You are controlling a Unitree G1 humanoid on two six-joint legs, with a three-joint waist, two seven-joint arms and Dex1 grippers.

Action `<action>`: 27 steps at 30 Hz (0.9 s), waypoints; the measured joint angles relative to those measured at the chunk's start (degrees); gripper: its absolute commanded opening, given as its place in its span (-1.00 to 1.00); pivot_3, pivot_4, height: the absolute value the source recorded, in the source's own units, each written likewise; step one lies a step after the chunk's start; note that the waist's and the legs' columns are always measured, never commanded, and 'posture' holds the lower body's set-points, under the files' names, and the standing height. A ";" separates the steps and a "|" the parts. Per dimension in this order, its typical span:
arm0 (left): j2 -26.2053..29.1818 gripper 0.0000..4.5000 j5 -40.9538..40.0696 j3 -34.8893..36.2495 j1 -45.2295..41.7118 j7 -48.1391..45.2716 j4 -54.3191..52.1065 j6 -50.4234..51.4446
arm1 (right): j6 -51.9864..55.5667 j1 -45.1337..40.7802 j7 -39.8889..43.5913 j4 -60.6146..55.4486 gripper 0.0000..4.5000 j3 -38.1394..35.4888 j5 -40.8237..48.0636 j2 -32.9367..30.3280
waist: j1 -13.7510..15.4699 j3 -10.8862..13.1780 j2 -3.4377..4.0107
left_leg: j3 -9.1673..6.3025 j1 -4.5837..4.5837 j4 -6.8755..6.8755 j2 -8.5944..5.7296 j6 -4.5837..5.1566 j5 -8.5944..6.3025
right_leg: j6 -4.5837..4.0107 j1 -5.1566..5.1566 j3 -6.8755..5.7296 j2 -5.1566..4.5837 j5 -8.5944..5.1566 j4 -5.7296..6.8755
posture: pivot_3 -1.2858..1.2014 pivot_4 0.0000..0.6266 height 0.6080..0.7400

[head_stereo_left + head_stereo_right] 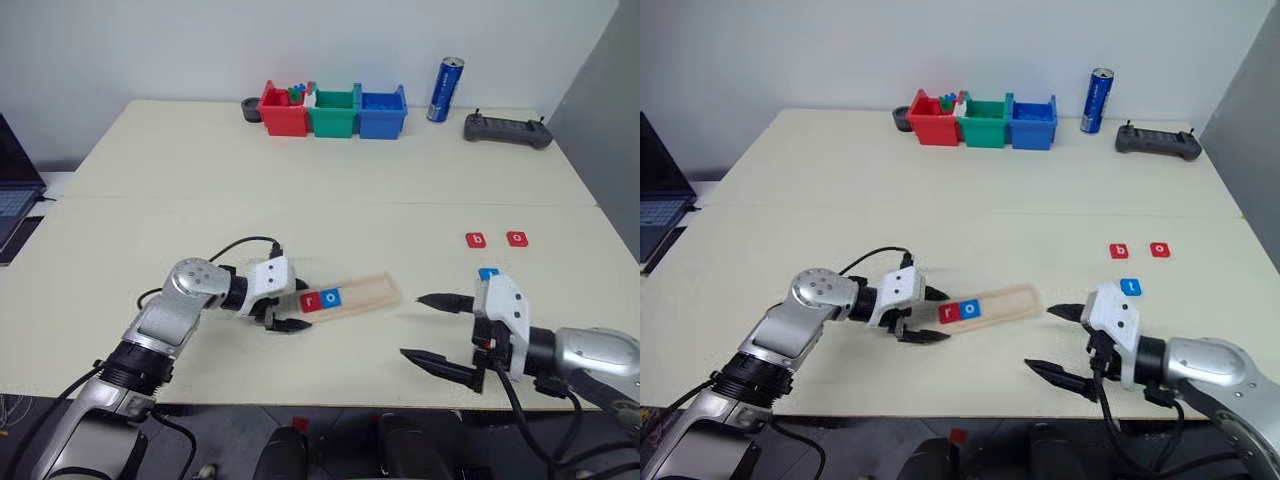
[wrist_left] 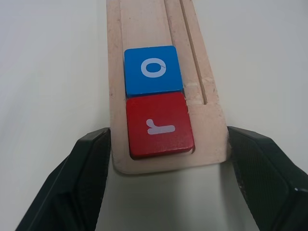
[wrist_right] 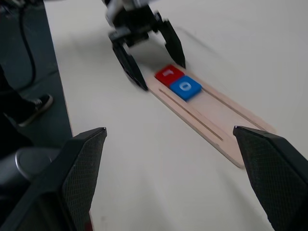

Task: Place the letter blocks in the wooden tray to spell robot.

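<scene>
Left gripper closed on the wooden tray's end; right gripper spread wide.

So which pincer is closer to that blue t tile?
The right pincer. The blue t tile lies just behind its wrist, while the left pincer sits across the table, straddling the wooden tray's end.

The scene is evenly and brightly lit from above; soft, short shadows are cast under the tray and beside the can. Motion blur is seen around the left gripper in the right wrist view. No glare is seen on the table.
</scene>
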 measured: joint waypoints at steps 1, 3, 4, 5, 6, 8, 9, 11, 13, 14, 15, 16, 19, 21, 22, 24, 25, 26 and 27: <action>-0.71 0.53 0.15 -0.96 -0.66 -1.33 0.38 -0.83 | 0.04 2.21 0.43 -0.32 1.00 -1.52 -0.32 -0.85 | 0.15 0.00 0.00 | 0.00 -0.01 0.01 0.00 0.00 0.00 | 0.03 0.00 0.00 0.00 -0.02 0.00 | 0.03 -0.52 1.00; -2.07 0.53 0.34 -2.45 -1.93 -3.60 1.61 -2.15 | 0.14 6.71 0.91 -0.98 1.00 -4.31 -1.19 -2.21 | 0.28 0.00 -0.01 | 0.00 -0.02 0.03 -0.02 0.00 0.00 | 0.07 0.01 0.00 0.00 -0.04 0.00 | 0.03 -0.52 1.00; -2.35 0.53 0.48 -2.94 -2.44 -4.33 2.14 -2.76 | 0.20 8.06 1.06 -1.19 1.00 -5.16 -1.59 -2.47 | 0.23 -0.01 -0.02 | 0.00 -0.01 0.04 -0.01 0.01 0.00 | 0.07 0.01 0.01 0.01 -0.04 0.00 | 0.03 -0.52 1.00; -2.67 0.53 0.88 -3.38 -3.09 -5.10 2.71 -3.44 | 0.18 9.33 1.22 -1.49 1.00 -6.07 -1.97 -2.62 | 0.21 -0.01 -0.02 | 0.01 -0.01 0.03 -0.01 0.01 0.00 | 0.07 0.01 0.02 0.01 -0.04 0.01 | 0.03 -0.52 1.00; -3.05 0.53 1.08 -3.80 -3.66 -5.79 3.46 -4.08 | 0.14 10.50 1.30 -1.76 1.00 -6.65 -2.45 -3.03 | 0.19 -0.01 -0.01 | 0.02 0.02 0.03 -0.01 0.01 0.00 | 0.09 0.01 0.03 0.01 -0.05 0.02 | 0.03 -0.52 1.00; -3.84 0.53 1.51 -4.17 -4.43 -6.63 4.53 -5.20 | -0.04 12.61 1.83 -1.97 1.00 -7.52 -3.87 -3.57 | 0.05 -0.01 -0.02 | 0.02 0.03 0.04 0.00 0.01 0.00 | 0.11 0.01 0.04 0.03 -0.07 0.03 | 0.03 -0.52 1.00; -4.01 0.53 1.60 -4.20 -4.56 -6.94 4.86 -5.68 | -0.06 13.13 1.93 -1.95 1.00 -7.73 -4.35 -3.62 | 0.01 -0.01 -0.02 | 0.02 0.03 0.04 0.01 0.01 0.00 | 0.13 0.01 0.04 0.04 -0.07 0.03 | 0.03 -0.52 1.00; -4.42 0.53 1.90 -4.24 -4.93 -7.42 5.85 -6.56 | -0.42 14.27 2.16 -1.97 1.00 -8.49 -5.56 -3.64 | 0.02 -0.01 -0.01 | 0.03 0.04 0.04 0.01 0.01 0.00 | 0.17 0.02 0.05 0.04 -0.10 0.03 | 0.03 -0.52 1.00; -4.63 0.53 2.15 -4.23 -5.01 -7.37 6.26 -7.62 | -0.50 14.50 2.33 -1.97 1.00 -8.55 -6.38 -3.63 | 0.06 -0.01 -0.01 | 0.03 0.04 0.06 0.01 0.01 0.00 | 0.17 0.03 0.05 0.04 -0.10 0.03 | 0.03 -0.52 1.00; -4.76 0.53 2.29 -4.22 -5.04 -7.29 6.40 -8.06 | -0.57 14.50 2.40 -1.97 1.00 -8.55 -6.48 -3.61 | 0.09 -0.01 -0.01 | 0.03 0.04 0.06 0.00 0.01 0.00 | 0.16 0.04 0.05 0.04 -0.09 0.03 | 0.03 -0.52 1.00; -4.83 0.53 2.38 -4.21 -5.06 -7.23 6.43 -8.17 | -0.64 14.50 2.41 -1.97 1.00 -8.55 -6.61 -3.59 | 0.10 -0.01 -0.01 | 0.02 0.04 0.06 0.00 0.01 0.00 | 0.16 0.04 0.05 0.04 -0.09 0.03 | 0.03 -0.52 1.00; -4.96 0.53 2.47 -4.21 -5.06 -7.18 6.44 -8.21 | -0.79 14.48 2.41 -1.97 1.00 -8.55 -6.84 -3.50 | 0.10 -0.01 -0.01 | 0.02 0.04 0.06 0.00 0.01 0.00 | 0.16 0.05 0.05 0.03 -0.09 0.03 | 0.03 -0.52 1.00; -5.00 0.97 2.51 -4.17 -5.05 -7.07 6.50 -7.97 | -1.30 14.30 2.41 -1.96 1.00 -8.55 -7.27 -3.30 | 0.09 -0.01 -0.01 | 0.02 0.04 0.07 0.00 0.01 0.00 | 0.16 0.06 0.05 0.03 -0.09 0.03 | 0.03 -0.52 1.00; -5.00 0.99 2.49 -4.01 -5.05 -6.83 6.50 -7.57 | -1.46 14.04 2.42 -1.88 1.00 -8.54 -7.49 -3.27 | 0.09 -0.01 -0.02 | 0.02 0.05 0.07 0.00 0.01 0.00 | 0.16 0.06 0.05 0.03 -0.09 0.03 | 0.03 -0.52 1.00; -5.00 0.99 2.41 -3.99 -5.03 -6.85 6.50 -7.17 | -1.50 13.81 2.44 -1.82 1.00 -8.54 -7.54 -3.27 | 0.10 -0.01 -0.01 | 0.02 0.06 0.07 0.00 0.01 0.00 | 0.16 0.06 0.05 0.03 -0.09 0.03 | 0.03 -0.52 1.00; -4.99 0.99 2.28 -3.93 -4.89 -6.85 6.48 -7.02 | -1.51 13.44 2.55 -1.75 1.00 -8.54 -7.55 -3.26 | 0.10 -0.01 -0.01 | 0.02 0.06 0.06 0.00 0.01 0.00 | 0.15 0.06 0.05 0.04 -0.08 0.03 | 0.03 -0.52 1.00; -4.99 0.99 2.21 -3.82 -4.74 -6.82 6.47 -7.14 | -1.51 13.03 2.73 -1.73 1.00 -8.54 -7.54 -3.26 | 0.10 -0.01 -0.01 | 0.02 0.06 0.06 0.00 0.01 0.00 | 0.15 0.07 0.05 0.03 -0.08 0.03 | 0.03 -0.52 1.00; -4.99 0.99 2.13 -3.70 -4.59 -6.77 6.48 -7.38 | -1.51 12.59 2.92 -1.71 1.00 -8.54 -7.50 -3.26 | 0.10 -0.01 -0.01 | 0.02 0.06 0.07 0.00 0.01 0.00 | 0.14 0.07 0.05 0.03 -0.08 0.03 | 0.03 -0.52 1.00; -4.97 0.99 2.04 -3.55 -4.42 -6.69 6.50 -7.98 | -1.51 12.21 3.08 -1.65 1.00 -8.53 -7.43 -3.26 | 0.10 -0.01 -0.01 | 0.02 0.06 0.07 0.00 0.01 0.00 | 0.13 0.07 0.05 0.03 -0.07 0.03 | 0.03 -0.52 1.00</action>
